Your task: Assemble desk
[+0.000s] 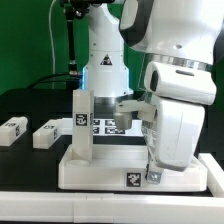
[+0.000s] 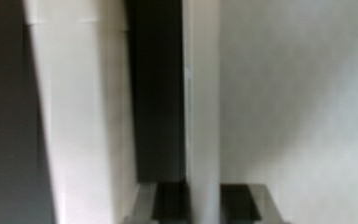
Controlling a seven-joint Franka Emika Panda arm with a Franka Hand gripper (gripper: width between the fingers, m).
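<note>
The white desk tabletop [image 1: 105,168] lies flat on the black table at the front. One white leg [image 1: 82,125] stands upright in its far corner on the exterior view's left. My gripper [image 1: 151,160] is over the tabletop's near corner on the exterior view's right, shut on the tabletop's near rim. In the wrist view this rim [image 2: 201,100] is a narrow white strip between my dark fingers [image 2: 163,205], with my gripper [image 2: 204,203] closed around it. Two loose legs [image 1: 13,128] [image 1: 47,133] lie on the exterior view's left.
The marker board [image 1: 108,124] lies on the table behind the tabletop, in front of the arm's base [image 1: 103,70]. The arm's bulky white body [image 1: 180,110] hangs over the tabletop's side on the exterior view's right. A green wall stands behind.
</note>
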